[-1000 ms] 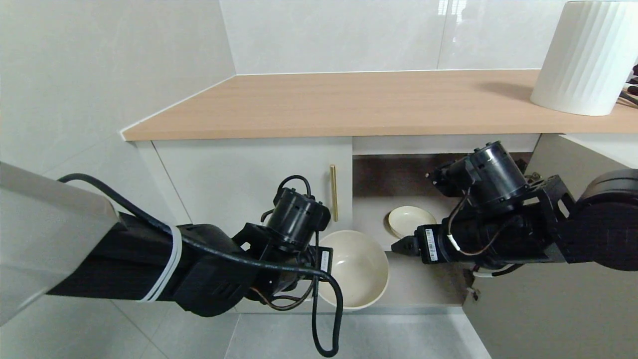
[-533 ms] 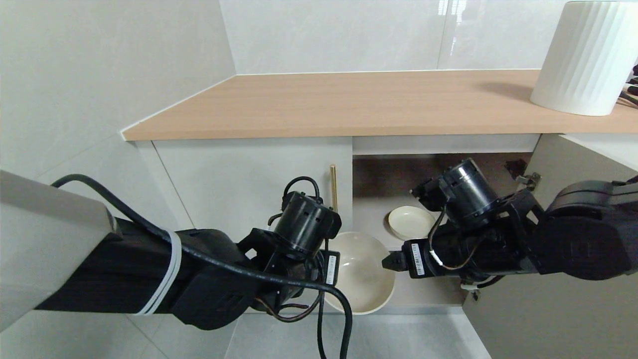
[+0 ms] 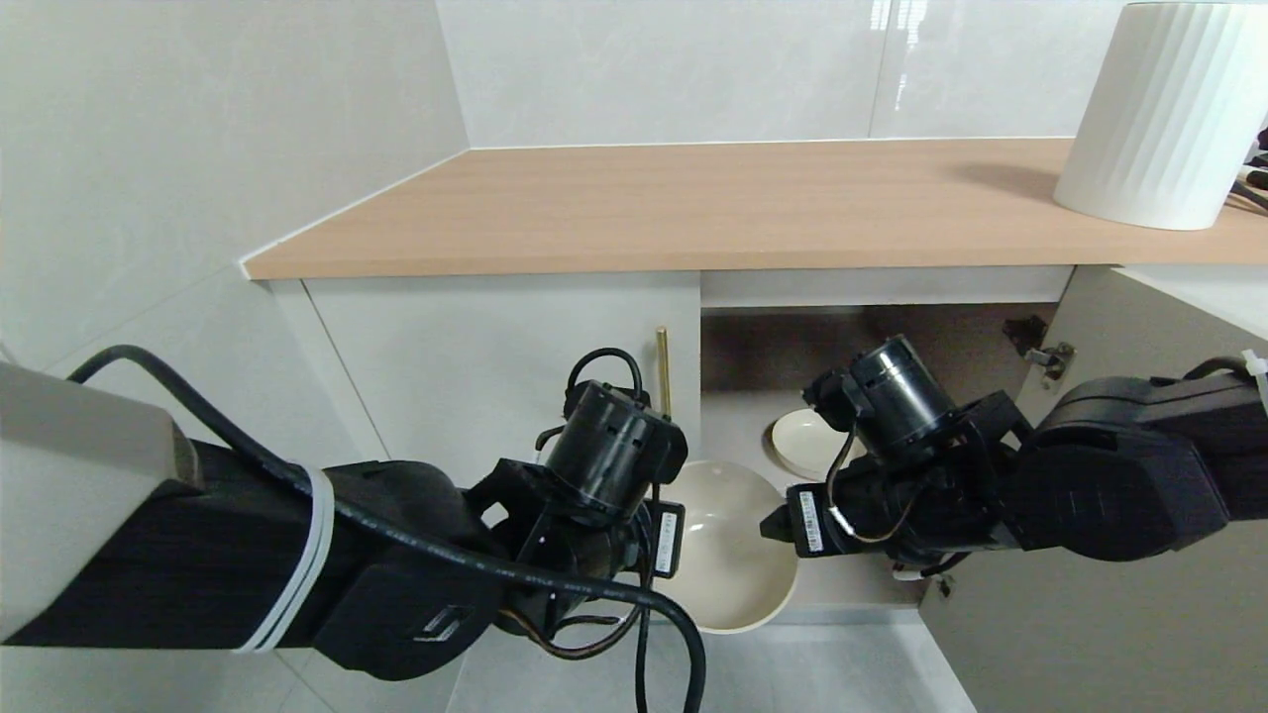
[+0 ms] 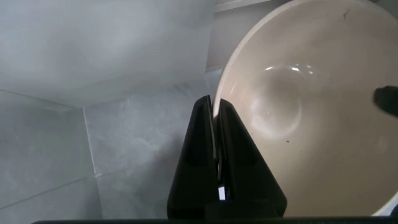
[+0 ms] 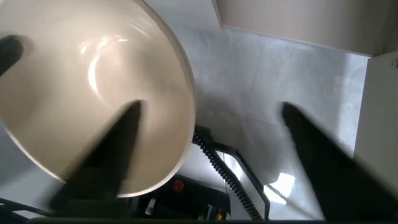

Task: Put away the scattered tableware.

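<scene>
Left pincer [image 4: 215, 102] grips the bowl [image 4: 298, 106] by its rim, right pincer [image 5: 210, 109] spread wide astride it.

Wooden countertop [image 3: 693, 208], white ribbed container [image 3: 1169, 109] at its right end, brass door handle [image 3: 662, 366], grey tiled floor [image 3: 792, 673]

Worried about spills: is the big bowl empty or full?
Empty: the bowl shows a bare cream inside in both wrist views; left gripper pinches its rim.

Black arms [image 3: 1119, 485]; looping black cables [image 3: 129, 350]
</scene>
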